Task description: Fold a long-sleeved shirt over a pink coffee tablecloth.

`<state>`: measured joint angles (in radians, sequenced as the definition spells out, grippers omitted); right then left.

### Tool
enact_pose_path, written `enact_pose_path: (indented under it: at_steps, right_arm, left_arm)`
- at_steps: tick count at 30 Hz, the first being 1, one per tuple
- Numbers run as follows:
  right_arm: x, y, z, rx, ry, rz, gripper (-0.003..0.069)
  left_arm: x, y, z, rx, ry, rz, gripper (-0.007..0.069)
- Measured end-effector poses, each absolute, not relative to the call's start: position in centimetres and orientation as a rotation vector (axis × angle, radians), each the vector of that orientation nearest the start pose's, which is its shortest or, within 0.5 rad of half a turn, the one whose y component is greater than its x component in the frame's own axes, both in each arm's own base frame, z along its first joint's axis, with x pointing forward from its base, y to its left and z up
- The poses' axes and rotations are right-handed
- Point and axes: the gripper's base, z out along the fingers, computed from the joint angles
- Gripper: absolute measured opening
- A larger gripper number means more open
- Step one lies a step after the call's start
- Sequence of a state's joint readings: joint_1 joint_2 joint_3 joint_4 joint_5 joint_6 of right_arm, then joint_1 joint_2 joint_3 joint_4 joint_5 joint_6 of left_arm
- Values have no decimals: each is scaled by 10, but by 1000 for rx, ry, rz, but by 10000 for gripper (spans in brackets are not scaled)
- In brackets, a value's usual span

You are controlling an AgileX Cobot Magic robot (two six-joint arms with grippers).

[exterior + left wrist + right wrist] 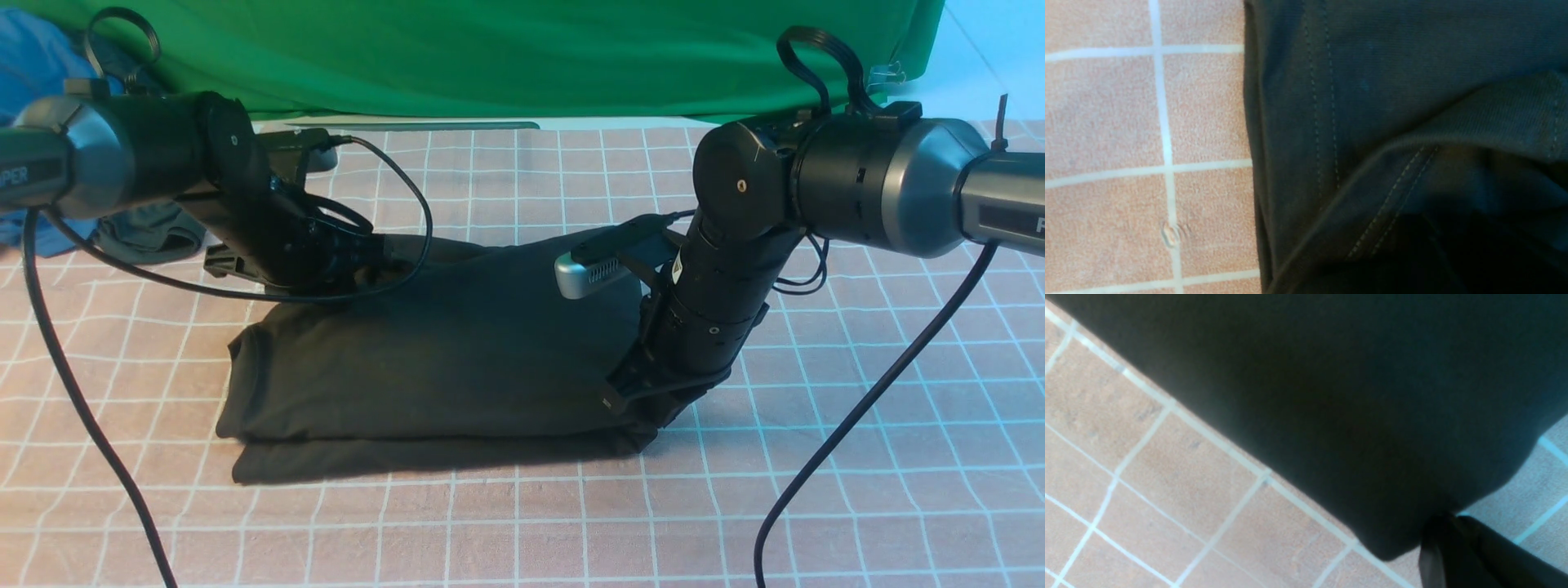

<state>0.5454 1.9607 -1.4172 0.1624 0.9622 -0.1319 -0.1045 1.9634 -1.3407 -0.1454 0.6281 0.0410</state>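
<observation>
The shirt (441, 359) lies as a folded black slab on the pink cloth (857, 457) in the middle of the worktop, a little toward its left edge. At least two layers show along the side nearest the robot, where a lower layer pokes out beneath the upper one — so the fold looks largely made, though not yet squared up. No print or collar shows; the plain side faces up.

The right tool (645, 416) is down at the shirt's near right corner, clenched on the fabric. Its wrist view shows the corner (1396, 543) drawn to a point right where the dark tool tip meets it. That grip seems meant to hold the top layer taut and steer its corner onto the layer below.

The left tool (371, 253) lies low over the shirt's far left part, toward the worktop's far edge. Its jaws do not show in any view: the arm hides them from the front, and its wrist view shows only a stitched hem (1327, 122) and a crease of cloth against the pink grid. Whether it is released or still pinching cloth I cannot tell — nothing visibly hangs from it.

Beyond the far edge hangs a green cloth (490, 49); a blue garment (33, 57) and a grey one (151, 233) sit at the far left corner, well apart from the work.
</observation>
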Motion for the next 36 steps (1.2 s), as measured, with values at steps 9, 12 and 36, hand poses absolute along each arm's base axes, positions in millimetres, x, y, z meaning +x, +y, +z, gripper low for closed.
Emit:
enact_pose_path:
  at_steps: [9,12,36]
  right_arm:
    - [330,214,190,-878,2871,256,37]
    - [330,214,190,-877,2869,258,37]
    - [330,216,190,-858,2859,282,37]
  left_arm:
    - [403,-50,180,99,2734,-162,478]
    - [402,-50,185,126,2719,-157,486]
    - [403,-53,172,225,2745,-178,320]
